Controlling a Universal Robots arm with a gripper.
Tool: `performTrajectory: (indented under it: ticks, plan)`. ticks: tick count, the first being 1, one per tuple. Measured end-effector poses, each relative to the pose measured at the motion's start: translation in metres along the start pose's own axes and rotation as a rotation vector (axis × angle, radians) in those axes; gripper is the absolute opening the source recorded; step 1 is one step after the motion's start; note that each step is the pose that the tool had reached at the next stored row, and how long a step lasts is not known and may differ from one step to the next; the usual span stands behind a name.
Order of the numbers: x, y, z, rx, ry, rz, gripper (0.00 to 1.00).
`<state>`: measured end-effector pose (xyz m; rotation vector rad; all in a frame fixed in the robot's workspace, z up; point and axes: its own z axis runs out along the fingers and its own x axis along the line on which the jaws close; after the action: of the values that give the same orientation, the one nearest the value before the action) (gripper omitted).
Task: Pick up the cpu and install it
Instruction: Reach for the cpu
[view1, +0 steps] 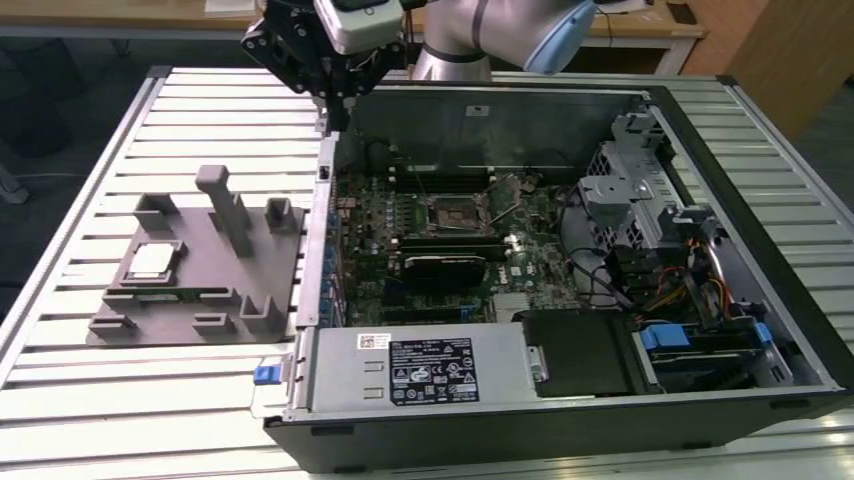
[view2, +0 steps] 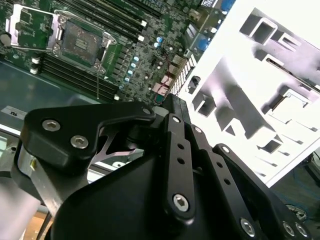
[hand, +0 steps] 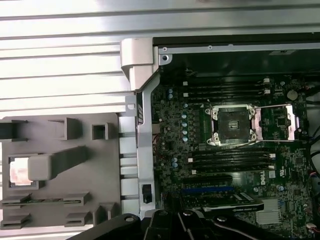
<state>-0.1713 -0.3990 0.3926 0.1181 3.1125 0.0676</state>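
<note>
The arm (view1: 494, 30) is cut off by the exterior view's edge at twelve o'clock, while in the first wrist view a tray post (hand: 55, 162) hides part of the cpu (hand: 17, 174).

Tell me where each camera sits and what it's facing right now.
Exterior view: off the arm, raised, looking down on the slatted table, grey tray and open computer case; the arm and gripper hang over the case's far edge.
First wrist view: on the arm, looking down on tray and motherboard; the gripper's black body is in the foreground.
Second wrist view: on the arm, looking past the gripper's body at tray and motherboard.
Shared: exterior and first wrist views both show the cpu on the tray and the socket.
</note>
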Motion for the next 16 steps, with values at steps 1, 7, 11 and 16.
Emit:
performTrajectory:
  ticks: [1,7,11,16]
  plan:
    - [0.0019,-0.0001,0.0000,0.0000,0.0000,0.000,0.11]
    - [0.0142,-0.0011,0.0000,0.0000,0.0000,0.000,0.11]
    - [0.0231,-0.0018,-0.0001,0.0000,0.0000,0.000,0.11]
    - [0.0349,-0.0026,-0.0003,0.0001,0.0000,0.000,0.11]
